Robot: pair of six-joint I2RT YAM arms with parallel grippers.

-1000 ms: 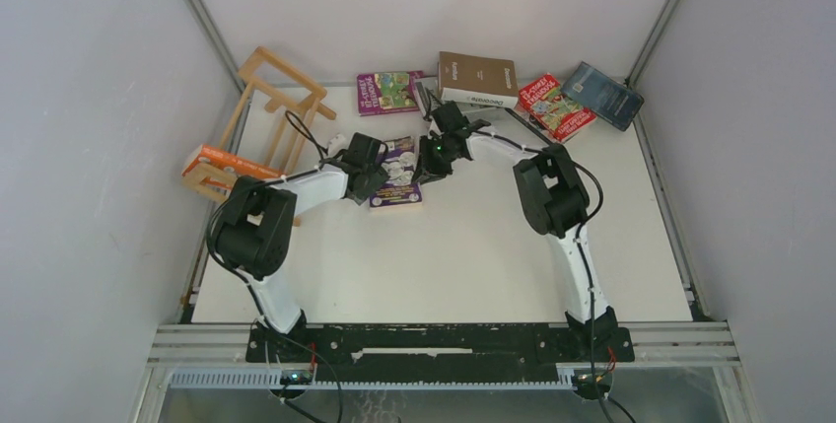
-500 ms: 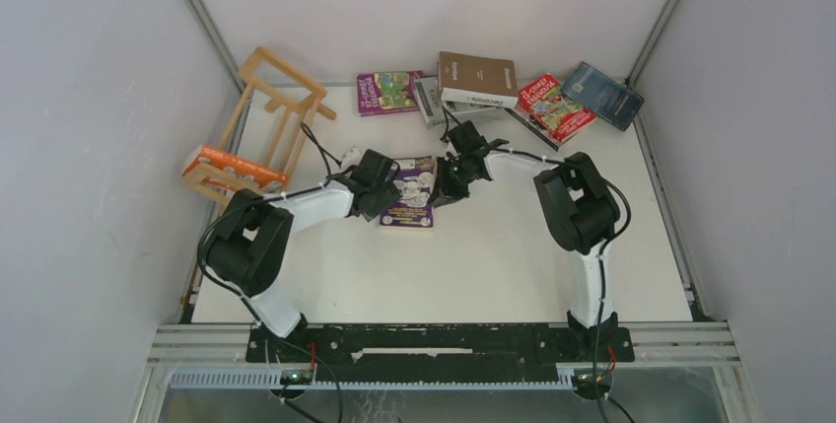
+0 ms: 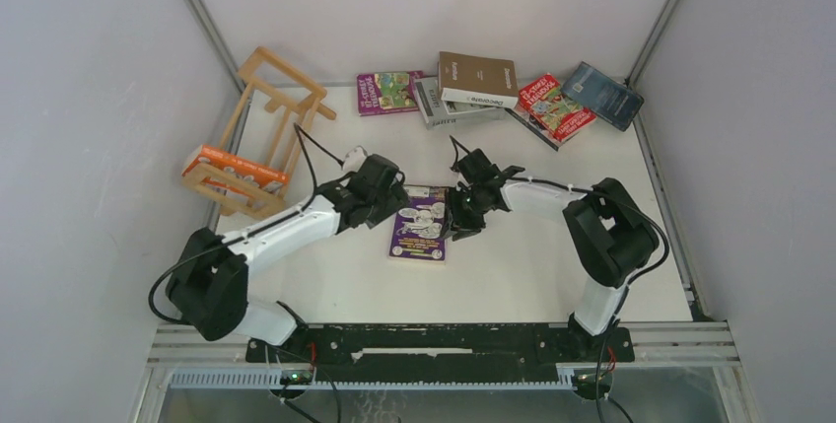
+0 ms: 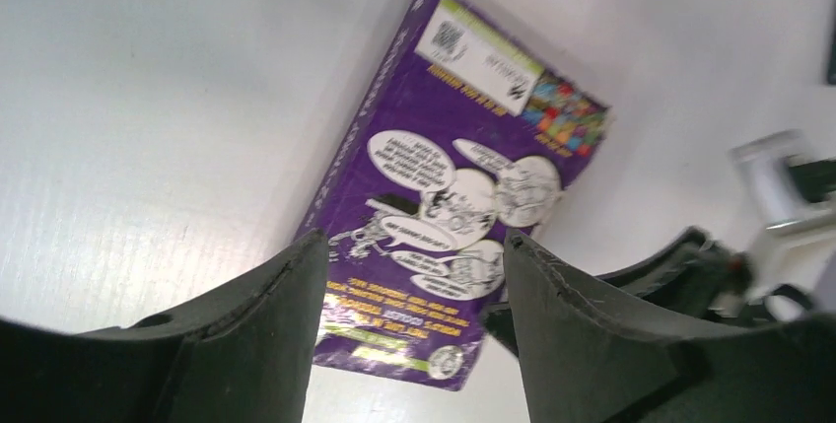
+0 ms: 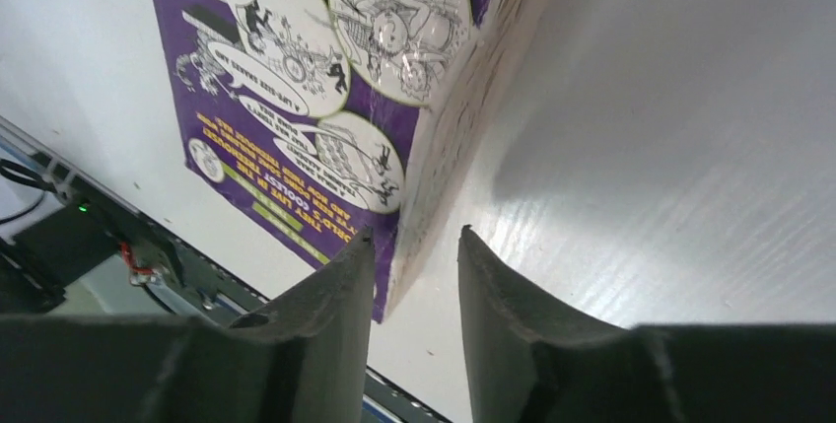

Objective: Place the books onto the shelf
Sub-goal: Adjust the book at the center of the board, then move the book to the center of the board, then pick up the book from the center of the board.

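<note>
A purple illustrated book (image 3: 421,226) lies flat on the white table. My left gripper (image 3: 392,202) hovers open just above its left side; in the left wrist view the cover (image 4: 463,176) shows between and beyond the gripper (image 4: 414,246). My right gripper (image 3: 456,223) is at the book's right edge. In the right wrist view the gripper (image 5: 414,238) straddles the page edge near a corner of the book (image 5: 296,78), jaws partly apart, with a gap beside the right finger. The wooden shelf (image 3: 279,107) leans at the far left with an orange book (image 3: 235,164) on it.
Along the back wall lie another purple book (image 3: 388,92), a grey-white one (image 3: 441,109) under a thick brown one (image 3: 478,77), a red one (image 3: 555,105) and a dark blue one (image 3: 603,95). The metal frame rail (image 5: 118,236) runs near the book's corner.
The purple book has slid toward the near edge, with both grippers moving along beside it. The right jaws closed on it briefly and now stand apart again.
</note>
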